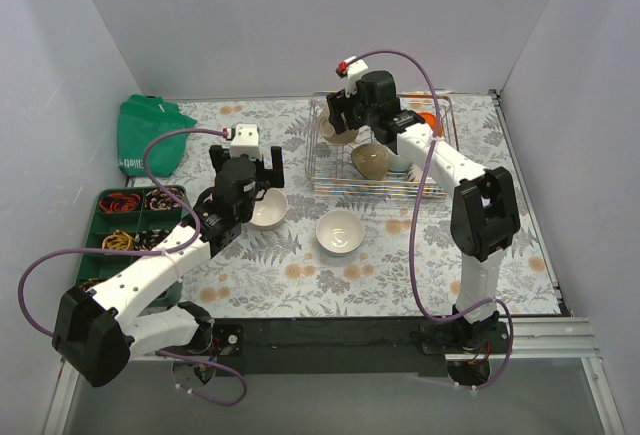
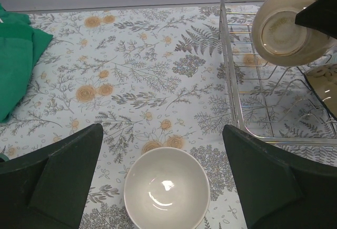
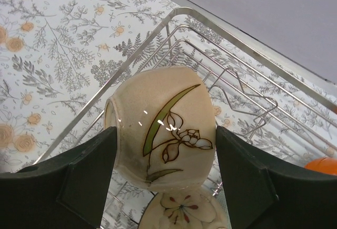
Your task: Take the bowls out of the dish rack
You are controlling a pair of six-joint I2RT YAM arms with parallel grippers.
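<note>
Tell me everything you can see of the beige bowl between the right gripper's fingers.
The beige bowl looks glazed ceramic, glossy, painted with a green leaf and an outlined flower. It lies tipped on its side, clamped by the right gripper over the dish rack. Another flowered bowl sits just beneath; contact unclear.

A tabletop (image 1: 290,285) printed with grey ferns and orange flowers is lying under soft, even light, plain white walls (image 1: 300,15) are enclosing it at nine, twelve and three o'clock, and a black strip (image 1: 340,340) is edging it at six.
</note>
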